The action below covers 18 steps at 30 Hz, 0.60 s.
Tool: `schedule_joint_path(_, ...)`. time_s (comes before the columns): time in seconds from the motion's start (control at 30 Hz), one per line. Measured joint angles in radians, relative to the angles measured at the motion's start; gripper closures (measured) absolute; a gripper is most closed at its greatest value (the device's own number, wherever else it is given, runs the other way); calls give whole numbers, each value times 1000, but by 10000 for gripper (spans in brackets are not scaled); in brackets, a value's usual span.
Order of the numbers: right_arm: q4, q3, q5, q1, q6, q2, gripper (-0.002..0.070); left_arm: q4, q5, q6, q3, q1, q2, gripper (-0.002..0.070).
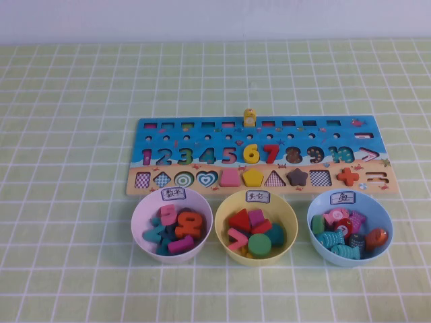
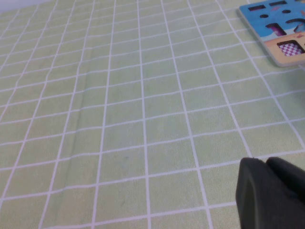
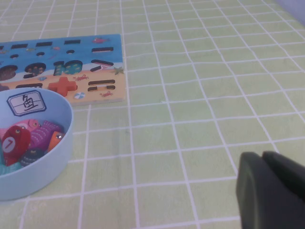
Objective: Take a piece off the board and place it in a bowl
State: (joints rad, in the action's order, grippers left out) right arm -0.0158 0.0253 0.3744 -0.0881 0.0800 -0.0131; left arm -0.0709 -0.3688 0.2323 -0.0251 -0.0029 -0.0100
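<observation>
Nearby, yellow 6 [image 1: 250, 154] beside red 7 [image 1: 271, 153] (grippers seemingly parked).

The red wooden digit 7 [image 1: 271, 153] is sitting flat in its slot on the blue upper part of the long wooden board [image 1: 202, 138], just beside the yellow 6 in the row of digits. The board is lying lengthwise across the bench, its tan lower strip carrying shape cutouts. The pale lilac bowl [image 1: 143, 214] is standing upright just in front of the board's left end, holding several coloured number pieces, with a small white handwritten label on its far rim.
</observation>
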Motion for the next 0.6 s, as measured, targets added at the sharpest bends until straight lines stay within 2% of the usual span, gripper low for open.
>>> schedule_joint_path(0.6, -1, 0, -9, 0, 0, 0, 694, 0, 0, 0, 0, 0, 0, 680)
